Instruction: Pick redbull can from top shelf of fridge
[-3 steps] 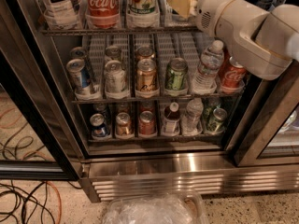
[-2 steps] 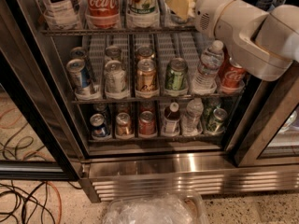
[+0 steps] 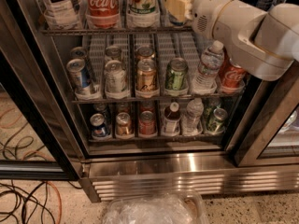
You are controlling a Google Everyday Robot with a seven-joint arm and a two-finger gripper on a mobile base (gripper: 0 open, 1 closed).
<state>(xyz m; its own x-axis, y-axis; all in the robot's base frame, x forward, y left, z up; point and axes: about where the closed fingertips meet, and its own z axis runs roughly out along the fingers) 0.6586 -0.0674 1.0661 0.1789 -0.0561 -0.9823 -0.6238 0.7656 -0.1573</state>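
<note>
A crumpled clear plastic bag [image 3: 154, 210] lies nearest, at the lower edge, with a tangle of cables [image 3: 23, 197] on the floor to its left. Behind them stands the fridge [image 3: 163, 181], showing its ribbed steel base and one black-framed glass door [image 3: 28, 125] open on the left.

The white arm [image 3: 247, 31] comes in from the upper right. It crosses in front of the right end of the racks and hides the top of a red Coca-Cola can [image 3: 232, 76].

The front row of the lowest rack [image 3: 154, 136] holds four cans and two bottles. The front row of the middle rack [image 3: 154, 97] holds five cans and one water bottle [image 3: 208, 66], with three more can tops behind.

The top shelf [image 3: 117, 30] shows three large bottles: a tea bottle [image 3: 60, 3], a Coca-Cola bottle [image 3: 102, 3] and a white-and-green bottle [image 3: 142, 3]. The gripper [image 3: 180, 4] sits in the fourth lane, just right of the third bottle. It covers nearly all of the redbull can [image 3: 174, 21], which shows only as a dark strip below it. I cannot tell whether the gripper holds the can.
</note>
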